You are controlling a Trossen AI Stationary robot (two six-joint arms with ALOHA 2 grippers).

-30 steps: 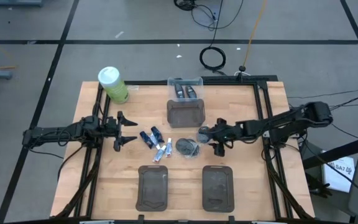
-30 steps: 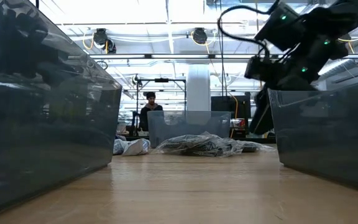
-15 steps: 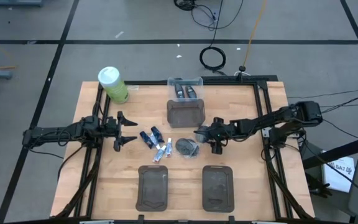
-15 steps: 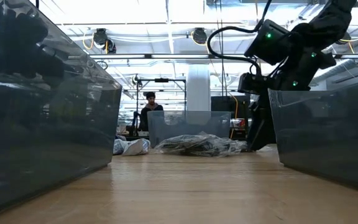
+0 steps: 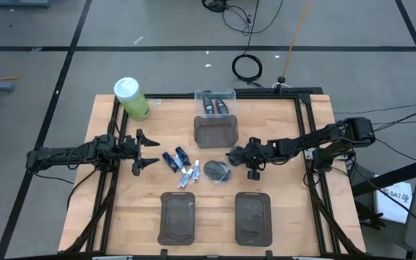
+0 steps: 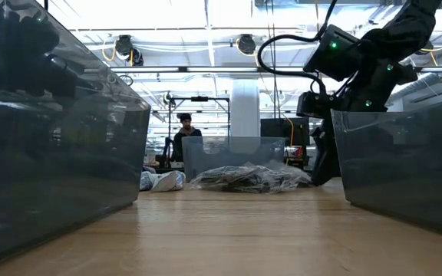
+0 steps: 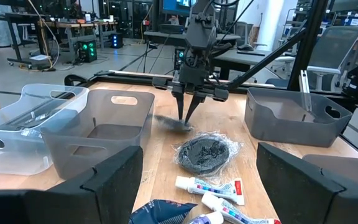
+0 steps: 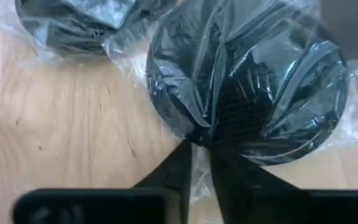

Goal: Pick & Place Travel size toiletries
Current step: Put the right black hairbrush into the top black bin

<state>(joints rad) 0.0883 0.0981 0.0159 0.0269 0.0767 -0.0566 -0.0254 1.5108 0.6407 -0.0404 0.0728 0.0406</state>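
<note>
The right gripper (image 8: 201, 163) pinched the wrapper edge of a round grey pot (image 8: 248, 87) just ahead of its fingertips; other toiletries (image 5: 185, 167) remained unsorted, the left gripper (image 5: 147, 151) idling open.

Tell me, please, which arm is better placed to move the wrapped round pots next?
The right, most likely. The right gripper is shut on the wrapping of one round pot, beside the other wrapped pot. The left gripper waits open, farther off beyond the mini tubes.
</note>
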